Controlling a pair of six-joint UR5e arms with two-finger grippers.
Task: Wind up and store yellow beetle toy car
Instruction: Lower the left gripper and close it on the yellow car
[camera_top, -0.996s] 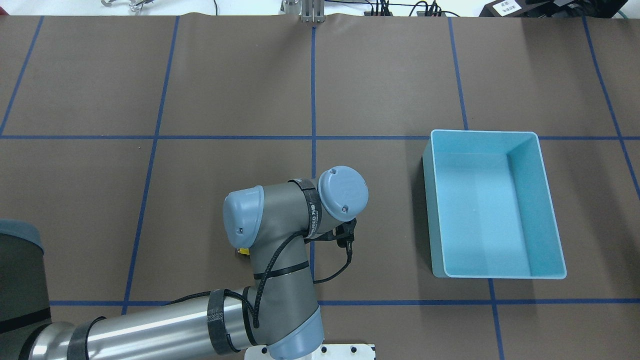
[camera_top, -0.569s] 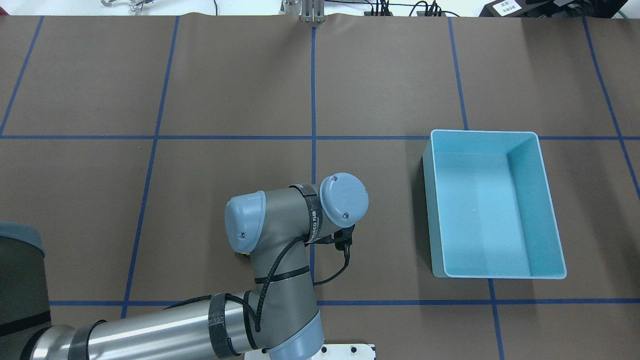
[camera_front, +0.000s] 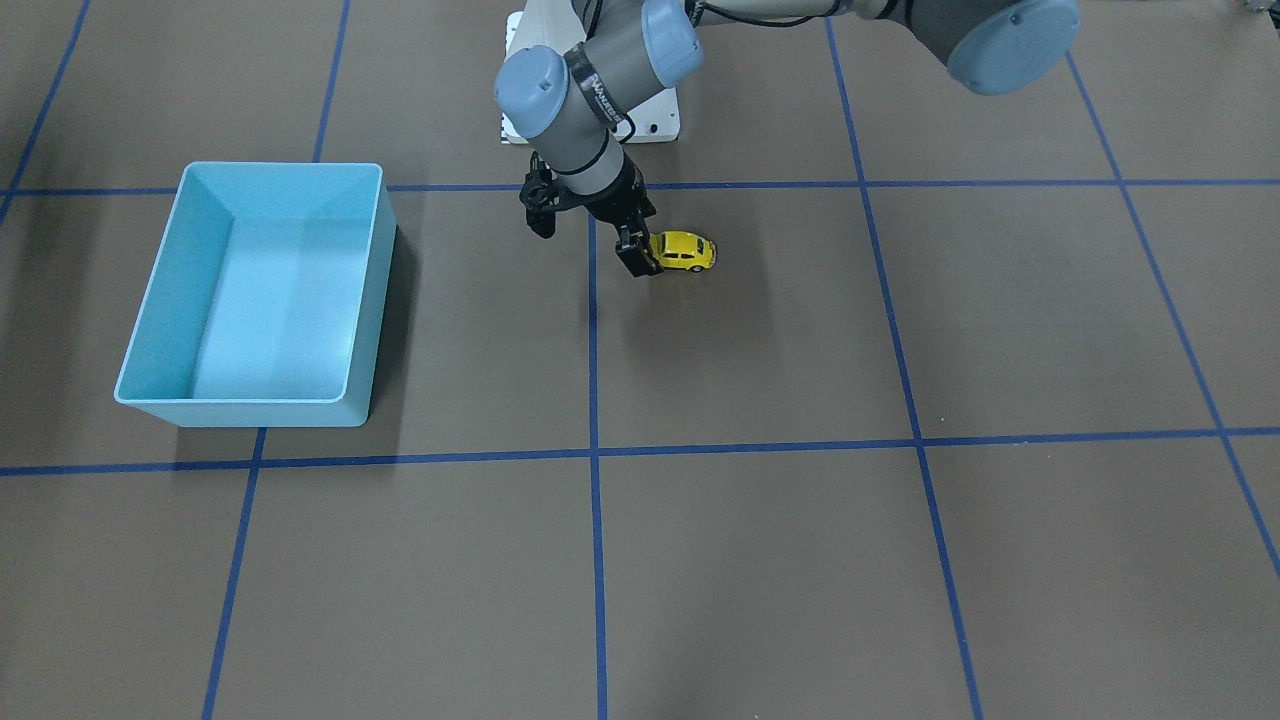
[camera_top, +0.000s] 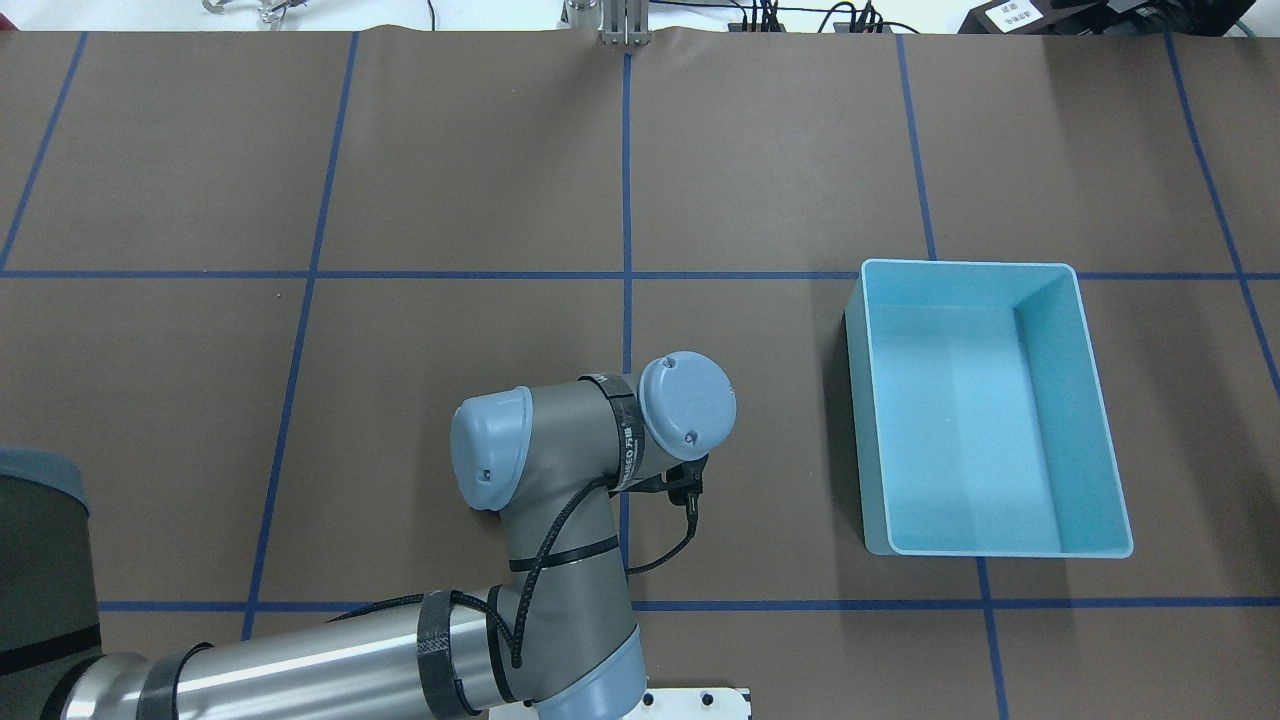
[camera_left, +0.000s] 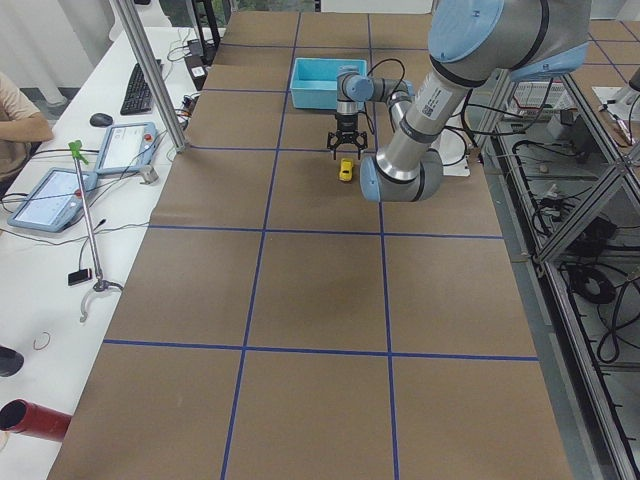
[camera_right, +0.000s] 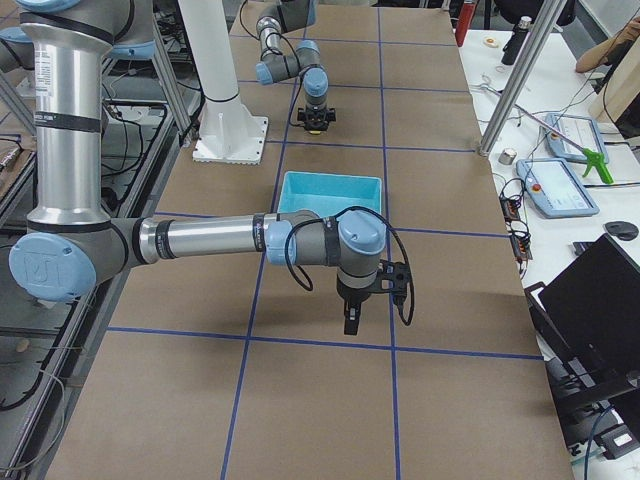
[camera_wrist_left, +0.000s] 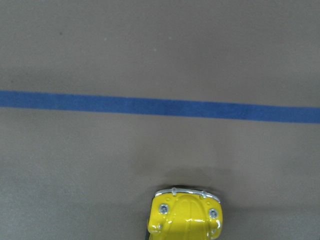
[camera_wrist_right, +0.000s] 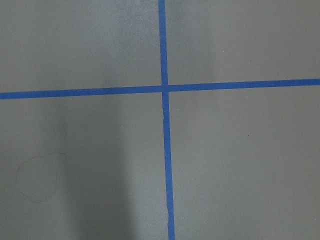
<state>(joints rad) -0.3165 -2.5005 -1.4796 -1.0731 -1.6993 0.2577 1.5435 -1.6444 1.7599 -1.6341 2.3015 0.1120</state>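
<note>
left pincer (camera_front: 643, 260) hovers beside the yellow beetle toy car (camera_front: 688, 250) at its right-arm-side end, car crosswise; not clenched.

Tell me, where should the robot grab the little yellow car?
By its two long sides, coming straight down from above. The car stands on its wheels. Its roof is round and its ends curve away, but its sides look flatter, and it is probably narrow enough to pinch.
</note>
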